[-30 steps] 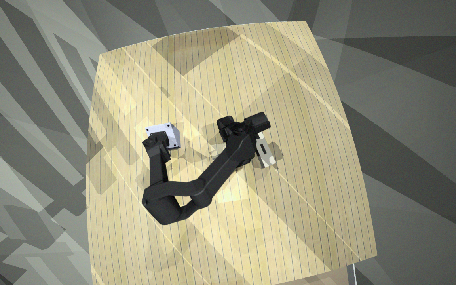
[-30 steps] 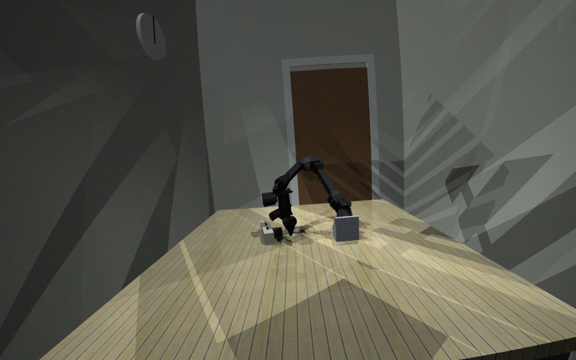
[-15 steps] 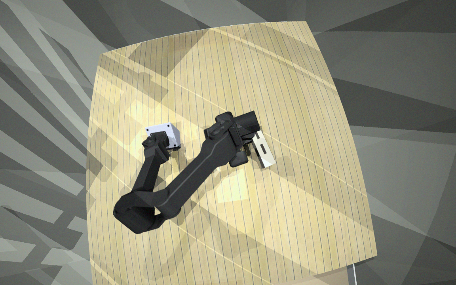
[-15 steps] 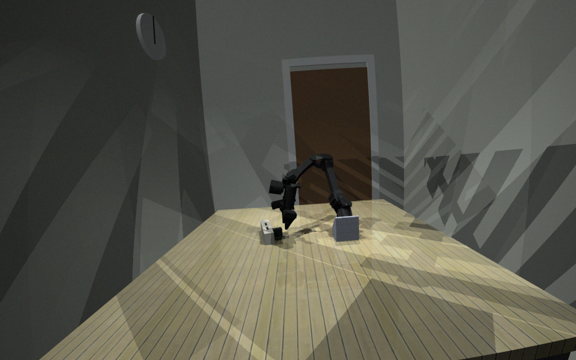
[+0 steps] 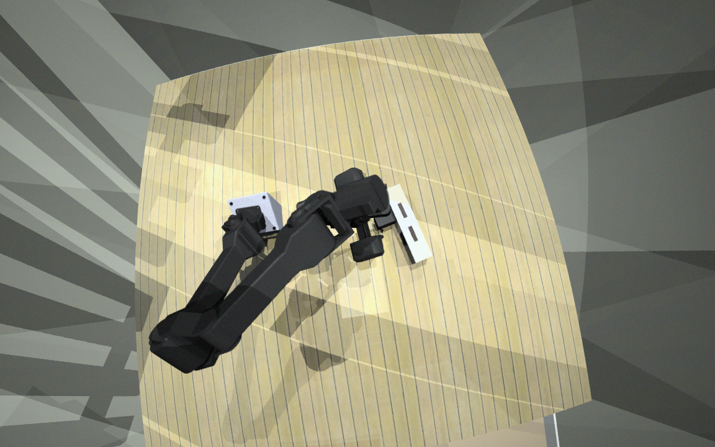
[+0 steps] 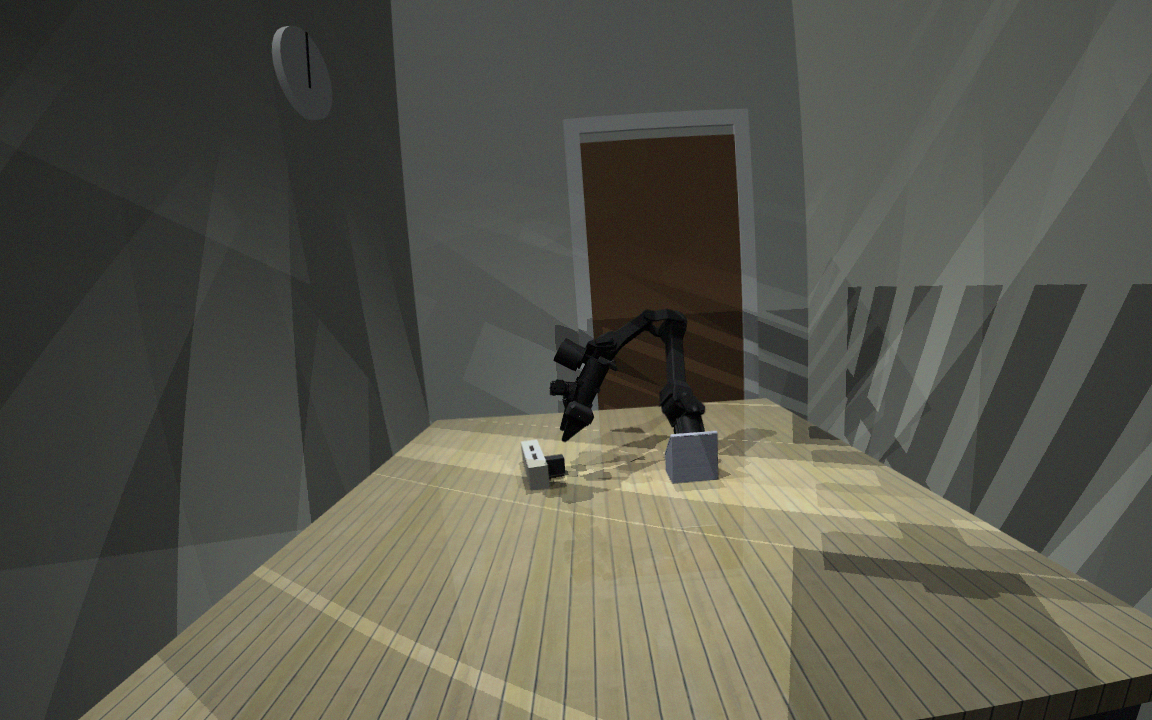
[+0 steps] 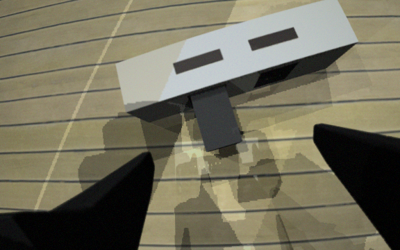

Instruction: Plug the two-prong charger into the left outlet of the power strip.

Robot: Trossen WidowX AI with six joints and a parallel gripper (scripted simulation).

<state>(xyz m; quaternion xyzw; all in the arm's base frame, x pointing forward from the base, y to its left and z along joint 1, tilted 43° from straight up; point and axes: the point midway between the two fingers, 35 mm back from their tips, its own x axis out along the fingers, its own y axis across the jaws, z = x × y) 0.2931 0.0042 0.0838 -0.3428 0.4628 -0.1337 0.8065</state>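
Note:
The white power strip (image 7: 307, 21) (image 5: 419, 251) (image 6: 530, 465) lies on the wooden table and shows two dark slots on its top face. The dark grey charger (image 7: 215, 119) (image 6: 554, 465) (image 5: 386, 221) is plugged into the strip's left outlet. Its far end meets the strip's near side face, below the left slot. Its prongs are hidden. My gripper (image 7: 232, 146) (image 6: 573, 429) is open and empty. It hangs a little above the charger's free end, with one finger on each side and neither touching it.
The arm's grey base block (image 5: 268, 208) (image 6: 690, 456) stands on the table (image 5: 460, 344), to the side of the strip. A brown door (image 6: 661, 259) and a wall clock (image 6: 301, 71) are behind the table.

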